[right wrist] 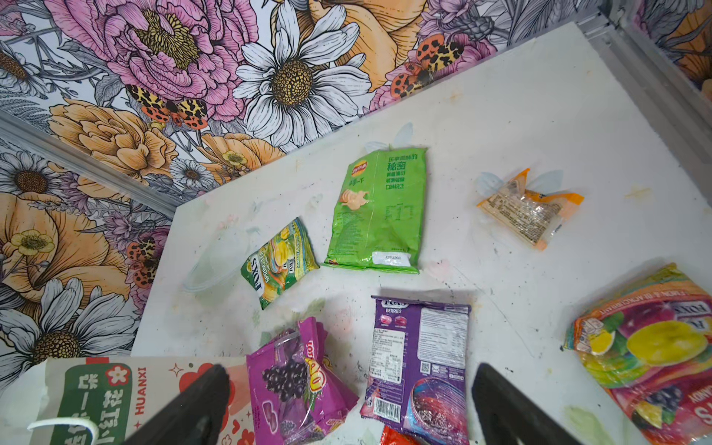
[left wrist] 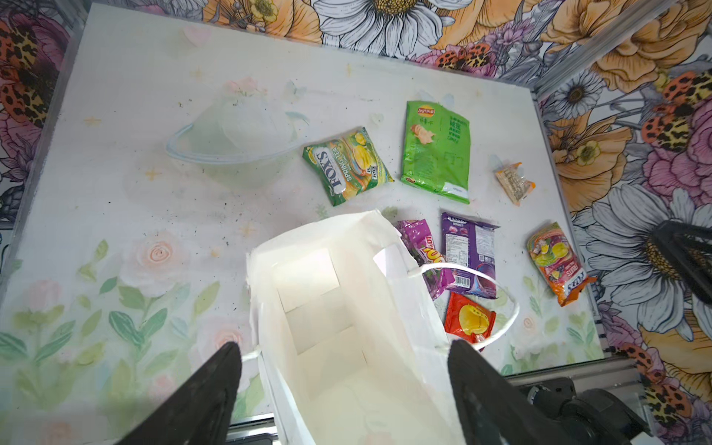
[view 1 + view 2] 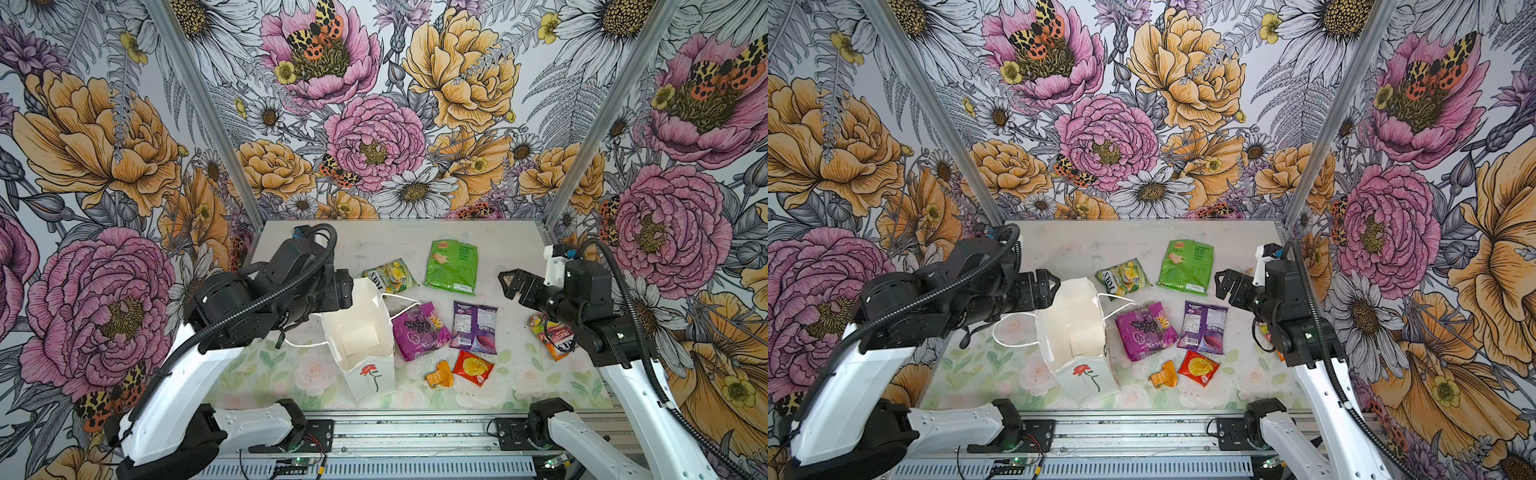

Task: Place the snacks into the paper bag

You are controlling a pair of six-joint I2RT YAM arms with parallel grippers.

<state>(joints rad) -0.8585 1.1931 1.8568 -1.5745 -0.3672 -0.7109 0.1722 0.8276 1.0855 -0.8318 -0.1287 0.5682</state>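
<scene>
White paper bag (image 3: 358, 332) stands empty, mouth up, below jaws of L gripper (image 2: 345, 346), spread wide, prob. to steady it; snacks (image 3: 420, 330) on desk (image 3: 395, 243) below R gripper (image 1: 352, 370), open, nothing held.

Floral wallpaper walls (image 3: 374, 124) w/ alu corner posts (image 3: 208, 112) round a white tabletop (image 3: 374, 245), faint rose print, evenly lit.
</scene>
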